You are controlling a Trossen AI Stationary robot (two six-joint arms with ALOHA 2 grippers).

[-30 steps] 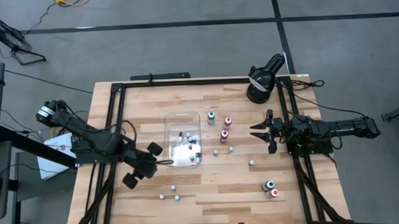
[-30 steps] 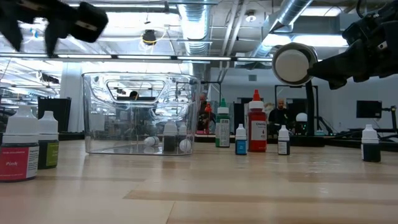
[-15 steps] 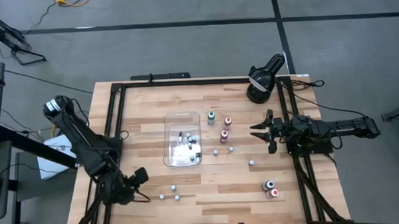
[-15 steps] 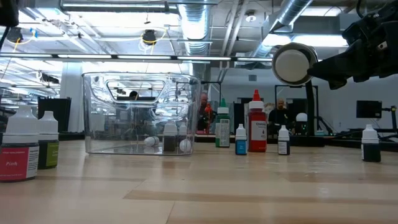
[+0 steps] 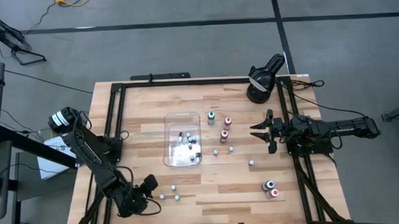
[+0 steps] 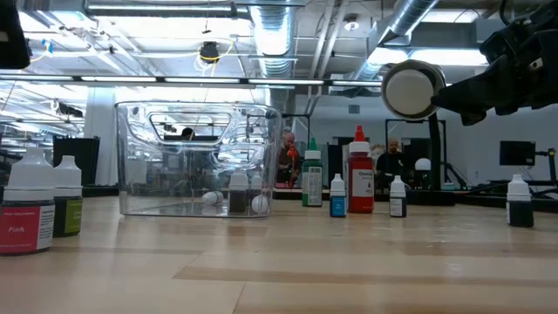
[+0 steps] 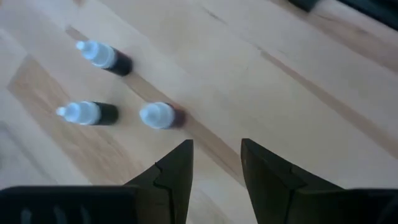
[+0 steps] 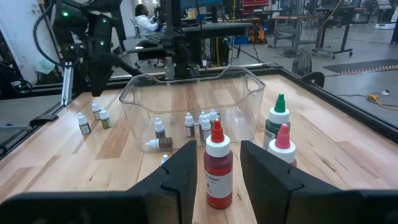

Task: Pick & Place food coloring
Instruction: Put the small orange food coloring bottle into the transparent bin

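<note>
Small food coloring bottles stand and lie scattered on the wooden table. Three lie near the front edge [image 5: 173,189]; in the left wrist view they are white-capped [image 7: 160,116], [image 7: 87,112], [image 7: 102,57]. My left gripper [image 5: 149,188] [image 7: 216,155] hovers open just left of them, tilted downward, with nothing between its fingers. Several more bottles lie inside the clear tray [image 5: 182,139]. Taller red [image 8: 217,165] and green [image 8: 275,121] bottles stand right of the tray. My right gripper [image 5: 263,130] waits open at the right, level, short of them.
A black round lamp-like device [image 5: 261,80] sits at the far right corner. Two bottles [image 5: 271,187] stand near the right front, and single ones [image 5: 252,163] between. A black frame rims the table [image 5: 152,79]. Bare wood lies left of the tray.
My left gripper has swung from beside the tray's near left corner toward the table's near edge and down, ending beside the three bottles at the front. Its fingers have stayed apart.
</note>
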